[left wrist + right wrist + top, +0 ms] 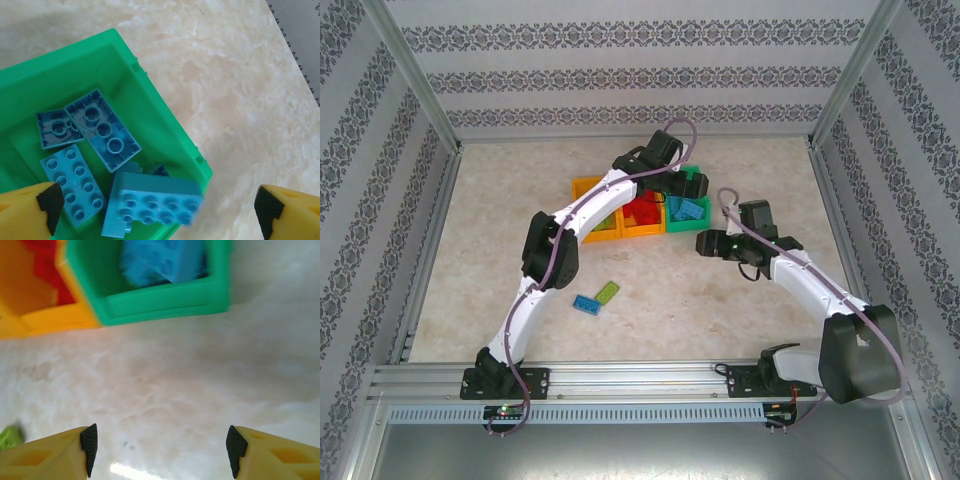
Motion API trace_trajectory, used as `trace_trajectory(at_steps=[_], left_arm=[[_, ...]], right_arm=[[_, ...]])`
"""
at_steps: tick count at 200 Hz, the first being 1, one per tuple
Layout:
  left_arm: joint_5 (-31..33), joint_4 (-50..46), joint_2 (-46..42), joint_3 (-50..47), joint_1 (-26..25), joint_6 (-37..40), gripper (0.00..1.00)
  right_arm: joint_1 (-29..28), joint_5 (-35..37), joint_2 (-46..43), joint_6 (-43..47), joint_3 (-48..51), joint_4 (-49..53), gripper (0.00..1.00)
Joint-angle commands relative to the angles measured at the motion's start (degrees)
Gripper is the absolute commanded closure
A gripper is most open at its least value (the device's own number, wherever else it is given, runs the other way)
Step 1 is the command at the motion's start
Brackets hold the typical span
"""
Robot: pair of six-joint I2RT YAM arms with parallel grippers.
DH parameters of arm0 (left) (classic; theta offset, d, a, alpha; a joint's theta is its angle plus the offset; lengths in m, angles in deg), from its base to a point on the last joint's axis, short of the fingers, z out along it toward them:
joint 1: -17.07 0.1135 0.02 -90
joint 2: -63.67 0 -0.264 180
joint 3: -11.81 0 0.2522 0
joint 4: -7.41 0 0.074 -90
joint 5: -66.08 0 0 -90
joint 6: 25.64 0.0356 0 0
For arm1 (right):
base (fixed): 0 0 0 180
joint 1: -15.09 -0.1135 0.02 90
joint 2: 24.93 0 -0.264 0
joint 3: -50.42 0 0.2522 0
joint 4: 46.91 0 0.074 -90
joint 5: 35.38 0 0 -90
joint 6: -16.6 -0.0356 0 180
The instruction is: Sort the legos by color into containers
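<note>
Glossy green bin [167, 137], studded blue bricks [72, 182]

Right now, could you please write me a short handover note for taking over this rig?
Left gripper: open, above the green bin, which holds light blue legos.
Right gripper: open and empty, over the table near the bins.
Done: red legos sit in the middle orange-yellow bin. The left orange-yellow bin is largely hidden by the left arm.
Left: one light blue lego and one lime green lego lie on the table in front of the bins.
</note>
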Motion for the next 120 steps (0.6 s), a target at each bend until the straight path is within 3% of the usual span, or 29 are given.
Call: trace_trajectory(at_steps=[1, 49, 82, 120], left_arm=[[4.34, -0.68, -7.70, -4.51, 0.66, 2.04, 0.00], [13.07, 8.50, -28.51, -30.66, 2.64, 0.54, 0.00], [11.62, 10.73, -40.89, -48.39, 11.01, -5.66, 0.00], [13.12, 11.77, -55.10, -64.63, 19.54, -8.41, 0.00]], right_arm=[[-6.55, 0.51, -0.95, 7.45, -0.64, -0.95, 0.28], [-26.51, 0.83, 6.24, 19.28, -6.34, -2.47, 0.25], [-37.07, 0.63, 18.83, 25.32, -18.15, 2.12, 0.20], [-42.74, 1.88, 29.53, 25.78, -26.32, 1.31, 0.21]])
